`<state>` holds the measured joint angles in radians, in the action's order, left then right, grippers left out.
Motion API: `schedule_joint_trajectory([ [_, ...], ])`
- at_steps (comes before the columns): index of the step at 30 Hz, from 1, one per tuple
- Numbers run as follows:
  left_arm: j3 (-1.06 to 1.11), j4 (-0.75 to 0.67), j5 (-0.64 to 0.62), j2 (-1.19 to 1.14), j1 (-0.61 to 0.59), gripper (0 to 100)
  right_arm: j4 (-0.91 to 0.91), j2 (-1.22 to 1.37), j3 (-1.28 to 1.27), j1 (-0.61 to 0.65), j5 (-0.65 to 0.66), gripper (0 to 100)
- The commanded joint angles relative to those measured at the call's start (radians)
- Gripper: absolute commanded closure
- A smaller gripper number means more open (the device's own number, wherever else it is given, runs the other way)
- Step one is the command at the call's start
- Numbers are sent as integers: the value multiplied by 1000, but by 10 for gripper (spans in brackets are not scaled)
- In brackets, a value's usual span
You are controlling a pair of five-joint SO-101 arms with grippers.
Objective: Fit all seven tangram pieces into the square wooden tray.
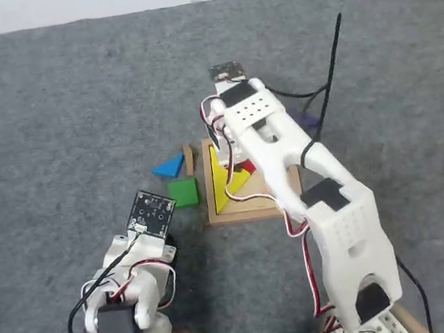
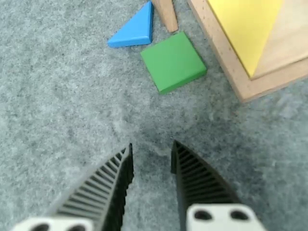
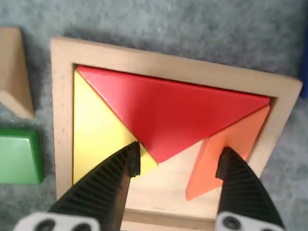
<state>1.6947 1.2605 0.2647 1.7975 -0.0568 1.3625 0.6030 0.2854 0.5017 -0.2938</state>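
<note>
Above the square wooden tray (image 3: 159, 55), the right pincer (image 3: 179, 156) hangs spread over a large red triangle (image 3: 168, 110); that piece lies inside, touching a yellow triangle (image 3: 96, 139) and an orange piece (image 3: 204, 173). Left pincer (image 2: 151, 149) hovers narrowly parted, empty, over the grey bench (image 2: 57, 106); a green square (image 2: 173, 60) and blue triangle (image 2: 134, 31) lie outside the tray.

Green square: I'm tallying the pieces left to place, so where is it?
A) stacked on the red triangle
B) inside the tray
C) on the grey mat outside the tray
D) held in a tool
C: the green square lies flat on the grey mat, outside the wooden tray, near the blue triangle.
</note>
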Motion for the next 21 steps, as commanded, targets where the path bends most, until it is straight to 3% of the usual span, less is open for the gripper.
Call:
schedule_joint_trajectory([
  [1,-12,6,-2,15,-6,863,-45,-54,3,-21,29,749],
  [13,-12,6,-2,15,-6,863,-38,-82,117,-70,114,749],
  [21,-12,6,-2,15,-6,863,-65,-424,-114,-65,149,749],
])
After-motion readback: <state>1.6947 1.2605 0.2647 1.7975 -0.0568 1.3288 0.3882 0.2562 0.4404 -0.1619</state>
